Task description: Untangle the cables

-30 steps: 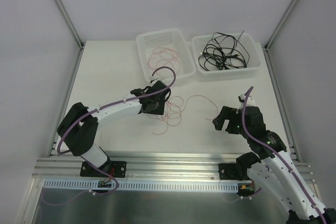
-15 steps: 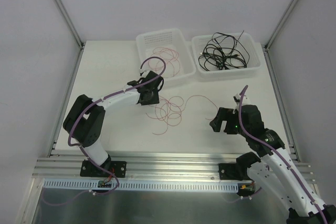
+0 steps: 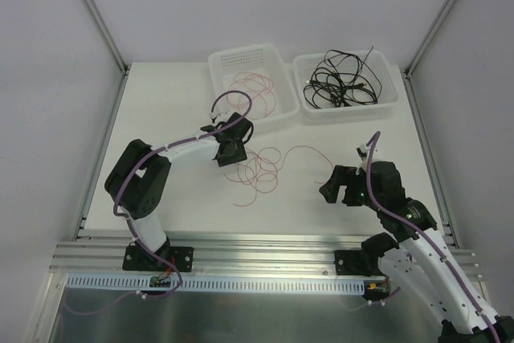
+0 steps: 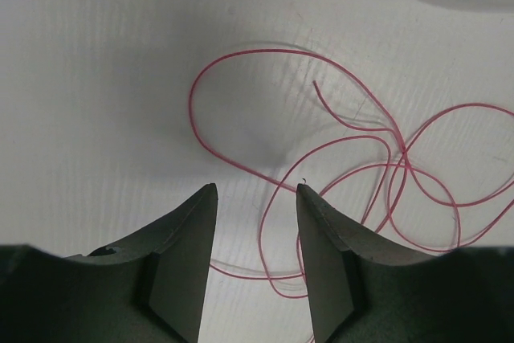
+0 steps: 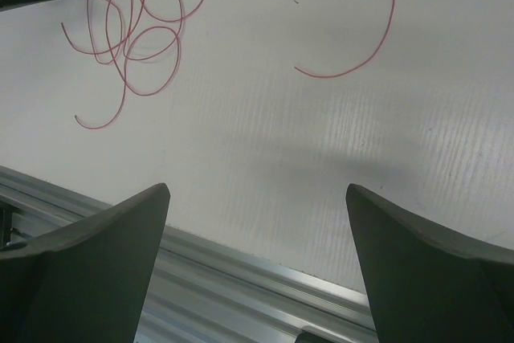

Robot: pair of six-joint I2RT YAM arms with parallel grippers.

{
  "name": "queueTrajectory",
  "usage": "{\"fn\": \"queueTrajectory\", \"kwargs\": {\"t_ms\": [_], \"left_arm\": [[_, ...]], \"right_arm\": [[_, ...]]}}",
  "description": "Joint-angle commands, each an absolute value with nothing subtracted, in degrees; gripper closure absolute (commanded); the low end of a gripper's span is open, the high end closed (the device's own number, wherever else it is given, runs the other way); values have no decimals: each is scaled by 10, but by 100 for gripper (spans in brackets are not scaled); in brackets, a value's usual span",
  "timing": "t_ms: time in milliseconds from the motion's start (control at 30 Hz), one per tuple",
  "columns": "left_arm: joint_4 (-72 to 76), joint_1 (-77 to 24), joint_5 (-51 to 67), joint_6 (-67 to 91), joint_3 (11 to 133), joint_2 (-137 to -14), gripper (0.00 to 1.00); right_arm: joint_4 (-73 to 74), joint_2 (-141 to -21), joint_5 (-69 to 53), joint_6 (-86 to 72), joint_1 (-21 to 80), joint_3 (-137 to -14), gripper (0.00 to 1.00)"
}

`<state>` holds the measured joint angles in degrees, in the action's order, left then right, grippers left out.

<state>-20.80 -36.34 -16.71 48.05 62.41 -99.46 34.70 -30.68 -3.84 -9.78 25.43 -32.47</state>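
A tangle of fine red cables [image 3: 261, 168] lies on the white table, with one loose red strand [image 3: 315, 153] to its right. More red cables [image 3: 259, 90] lie in the left tray, and black cables [image 3: 341, 82] are piled in the right tray. My left gripper [image 3: 232, 150] is open at the tangle's upper left edge. In the left wrist view it [image 4: 255, 189] hovers low, and a red loop [image 4: 401, 158] runs on the table between its jaws, ungripped. My right gripper [image 3: 337, 186] is wide open and empty, right of the tangle. In its own view it [image 5: 257, 190] is above bare table, with the tangle [image 5: 128, 38] and the strand [image 5: 393, 6] beyond.
Two white plastic trays stand side by side at the back, the left one [image 3: 233, 62] and the right one [image 3: 385, 100]. An aluminium rail [image 3: 257, 247] runs along the table's near edge and shows in the right wrist view [image 5: 241, 279]. Grey walls enclose the sides.
My left gripper has moved down and slightly to the left at the red tangle's edge, and its elbow has swung inward. My right gripper has shifted slightly left. The cables lie much the same.
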Motion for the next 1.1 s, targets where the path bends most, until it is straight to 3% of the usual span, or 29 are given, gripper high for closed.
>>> {"fn": "queueTrajectory", "kwargs": {"t_ms": [0, 233, 567, 700, 733, 767, 1067], "left_arm": [[-199, -383, -184, 442, 656, -1015, 56], [-177, -390, -170, 333, 681, -1044, 58], [-174, -389, -127, 301, 692, -1084, 64], [-173, -389, -125, 308, 679, -1078, 83], [-173, -390, -122, 312, 671, -1075, 95], [-174, -390, -119, 313, 666, -1064, 99], [-226, -438, -114, 244, 656, -884, 100]], "right_arm": [[325, -294, -48, -89, 258, -326, 3], [327, -284, -60, -87, 258, -322, 3], [334, -271, -56, -89, 257, -322, 3], [339, -267, -56, -90, 258, -323, 3], [341, -265, -55, -89, 257, -323, 3], [342, -264, -53, -89, 257, -324, 3], [340, -273, -63, -81, 257, -336, 3]]}}
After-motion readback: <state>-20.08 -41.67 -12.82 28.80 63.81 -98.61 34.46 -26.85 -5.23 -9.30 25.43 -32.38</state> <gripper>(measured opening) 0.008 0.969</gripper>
